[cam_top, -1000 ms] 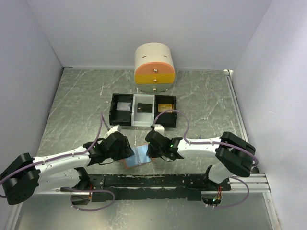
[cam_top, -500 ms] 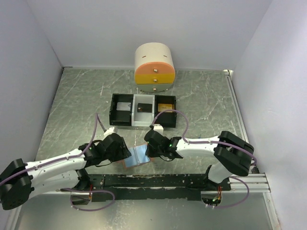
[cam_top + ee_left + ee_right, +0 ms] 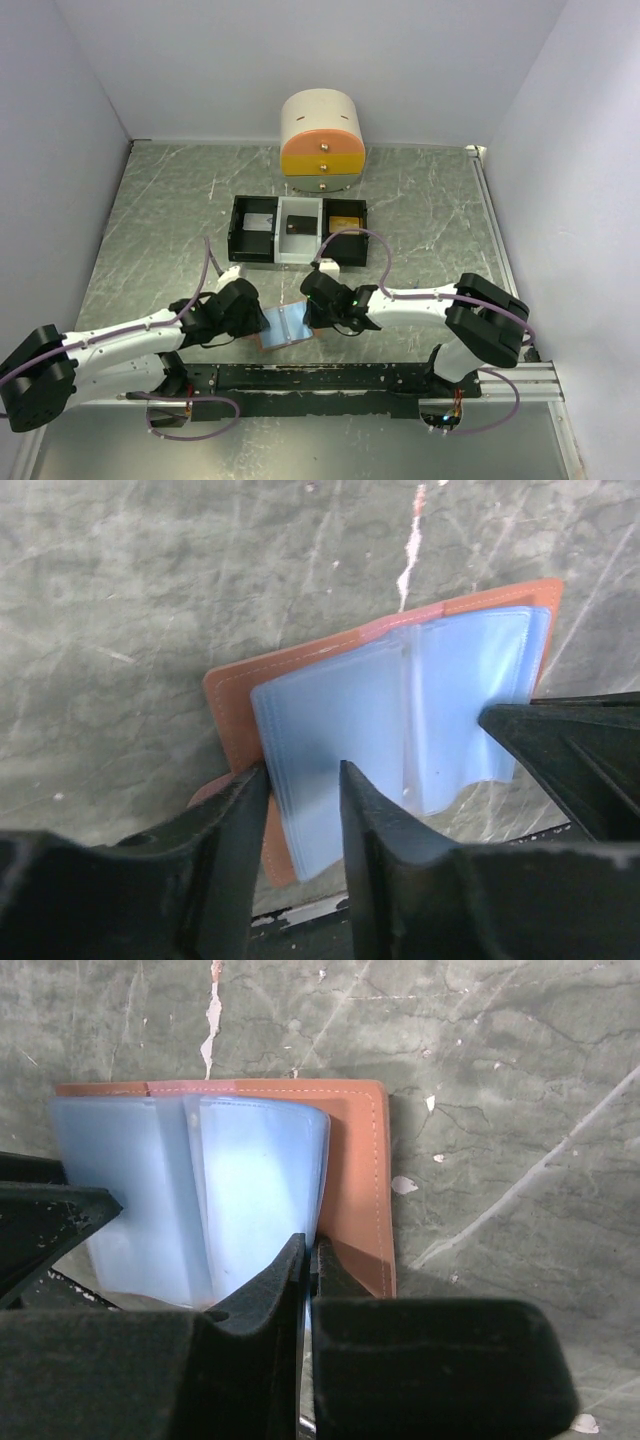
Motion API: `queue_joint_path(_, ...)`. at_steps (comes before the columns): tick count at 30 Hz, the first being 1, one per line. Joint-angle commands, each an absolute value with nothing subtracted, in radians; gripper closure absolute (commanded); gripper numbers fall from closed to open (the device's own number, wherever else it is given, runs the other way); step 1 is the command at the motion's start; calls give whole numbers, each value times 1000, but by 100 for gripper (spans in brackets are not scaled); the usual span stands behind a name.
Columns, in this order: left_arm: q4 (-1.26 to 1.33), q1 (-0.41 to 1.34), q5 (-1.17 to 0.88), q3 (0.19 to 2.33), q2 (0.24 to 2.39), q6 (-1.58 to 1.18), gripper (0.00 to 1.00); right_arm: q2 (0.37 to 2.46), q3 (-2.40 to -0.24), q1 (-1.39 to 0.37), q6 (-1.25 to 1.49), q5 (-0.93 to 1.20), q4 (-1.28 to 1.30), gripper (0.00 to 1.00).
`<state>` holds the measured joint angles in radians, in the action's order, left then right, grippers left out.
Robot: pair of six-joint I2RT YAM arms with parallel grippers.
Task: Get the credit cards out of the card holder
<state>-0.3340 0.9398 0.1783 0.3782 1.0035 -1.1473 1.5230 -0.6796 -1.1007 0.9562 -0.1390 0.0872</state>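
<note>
Top external view shows the card holder [image 3: 288, 326] lying open on the marbled grey tabletop [image 3: 150, 220] near its front edge, between the left pincer [image 3: 262, 322] and the right pincer [image 3: 312, 318], its light blue plastic sleeves [image 3: 290, 322] facing up. Farther back stand the black-and-white compartment trays [image 3: 299, 257]: a light grey card [image 3: 260, 222] lies in the left one, a black card [image 3: 296, 226] in the middle one and an orange-gold card [image 3: 346, 222] in the right one. Behind them sits a rounded cream, orange and yellow drawer unit [image 3: 322, 148]. In the left wrist view the left pincer [image 3: 300, 780] is spread, its fingers straddling one corner of the sleeves [image 3: 400, 700] over the tan leather cover [image 3: 225, 710]. In the right wrist view the right pincer [image 3: 308, 1250] is pressed together at the holder's near edge, where sleeve [image 3: 260, 1180] meets leather [image 3: 355, 1160]; whether it pinches a sleeve I cannot tell.
</note>
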Motion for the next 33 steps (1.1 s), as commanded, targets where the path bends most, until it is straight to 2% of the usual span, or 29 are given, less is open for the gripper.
queue_joint_path(1, -160, 953, 111, 330, 1034, -1116, 59, 1571, -721, -1119, 907, -131, 134, 100)
queue_joint_path(12, -211, 991, 189, 420, 1136, -1098, 83, 1608, -815, -1183, 870, -271, 249, 100)
queue_joint_path(18, -278, 1032, 250, 463, 1193, -1122, 88, 1645, -889, -1226, 843, -353, 318, 100)
queue_joint_path(23, -294, 1046, 272, 466, 1198, -1142, 89, 1601, -827, -1226, 806, -206, 130, 100)
queue_joint_path(26, -287, 1049, 280, 449, 1165, -1155, 89, 1572, -792, -1220, 834, -176, 81, 100)
queue_joint_path(28, -286, 1050, 285, 433, 1132, -1165, 86, 1585, -811, -1200, 852, -194, 144, 99)
queue_joint_path(31, -321, 1050, 300, 417, 1073, -1177, 74, 1571, -806, -1153, 870, -251, 231, 93)
queue_joint_path(33, -358, 1049, 309, 414, 1026, -1183, 60, 1521, -756, -1108, 876, -267, 239, 86)
